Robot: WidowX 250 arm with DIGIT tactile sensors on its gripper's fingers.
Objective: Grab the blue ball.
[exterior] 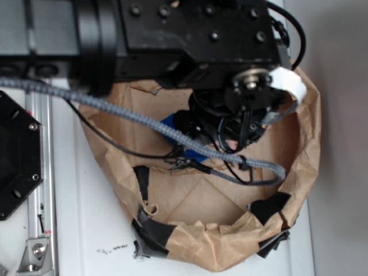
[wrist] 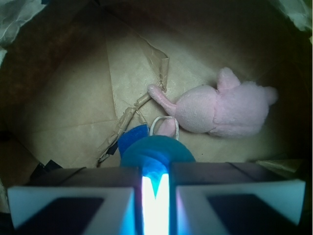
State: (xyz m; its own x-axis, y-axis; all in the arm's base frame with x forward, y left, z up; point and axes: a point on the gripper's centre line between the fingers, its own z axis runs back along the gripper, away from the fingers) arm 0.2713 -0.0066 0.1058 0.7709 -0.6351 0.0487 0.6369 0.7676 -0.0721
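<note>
In the wrist view the blue ball (wrist: pixel 156 149), teal and round, sits pinched between my two fingers at the bottom centre. It bulges out just beyond the tips and is dented where they press in. My gripper (wrist: pixel 155 169) is shut on it, leaving only a narrow bright slit between the left finger (wrist: pixel 98 181) and the right one. In the exterior view my arm's wrist (exterior: pixel 247 98) hangs over the inside of the brown paper bag (exterior: pixel 302 149). From there the fingertips and the ball are hidden under the arm.
A pink plush (wrist: pixel 220 110) lies on the bag floor just beyond the ball, its thin tail pointing left. A flat blue block (wrist: pixel 132 137) lies at the ball's left, also seen under the arm (exterior: pixel 172 127). The crumpled bag walls ring the gripper. Cables (exterior: pixel 144 121) cross the bag.
</note>
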